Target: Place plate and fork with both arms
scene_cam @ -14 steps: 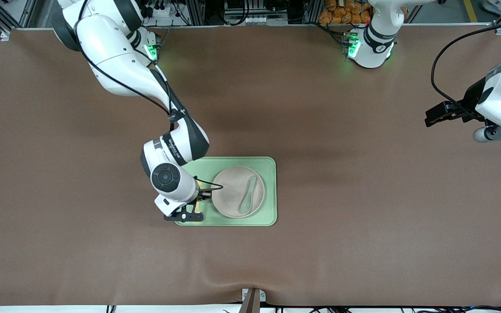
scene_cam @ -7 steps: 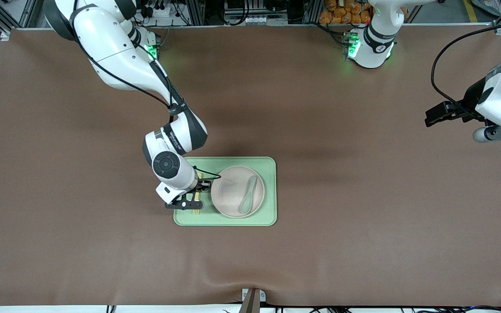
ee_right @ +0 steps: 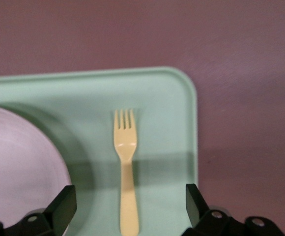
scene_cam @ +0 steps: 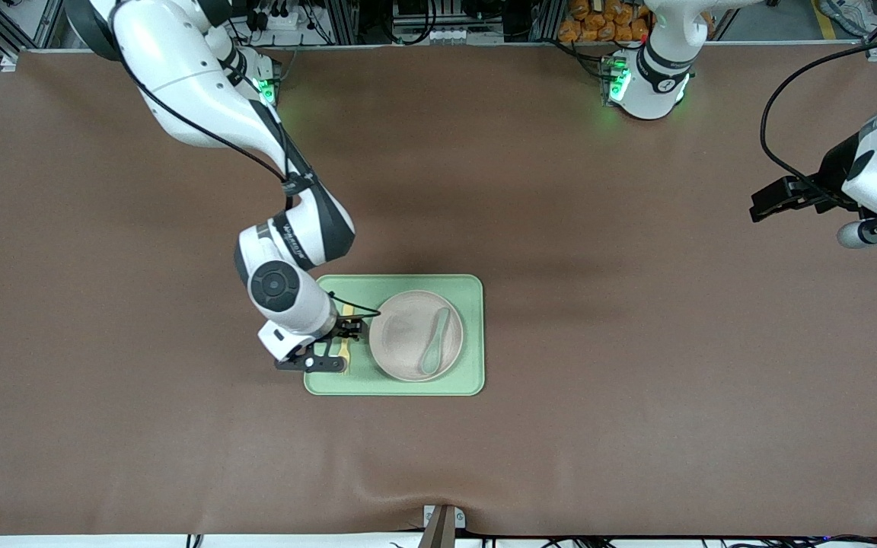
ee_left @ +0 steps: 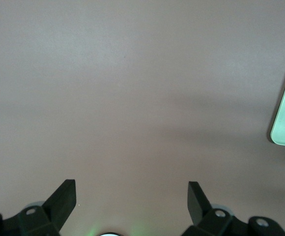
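The fork [ee_right: 126, 172] is lying flat on the green tray [scene_cam: 469, 335], in the strip between the plate [scene_cam: 408, 342] and the tray's edge toward the right arm's end of the desk [scene_cam: 636, 304]. The right claw [ee_right: 128, 209] is hanging just over the fork's handle with its jaws standing wide apart and gripping nothing. The plate is sitting on the same tray with a grey-green spoon [scene_cam: 434, 342] resting in it. The left claw [ee_left: 131, 196] is waiting with its jaws spread and empty over bare desk at the left arm's end, well apart from the tray.

The main risk, as I judge it, is coming from how close the right claw is sitting to the fork: a sideways pull-away could let a finger [ee_right: 64, 204] drag the light handle and skew the fork or push it against the plate's rim. A low sweep could also nudge the tray across the smooth covering.

Compared with a second ago, the right claw is no longer clamped on the fork; its jaws are now spread, and the right arm is drawing back toward its own end of the desk, uncovering more of the tray. The left arm is sitting almost where it was.
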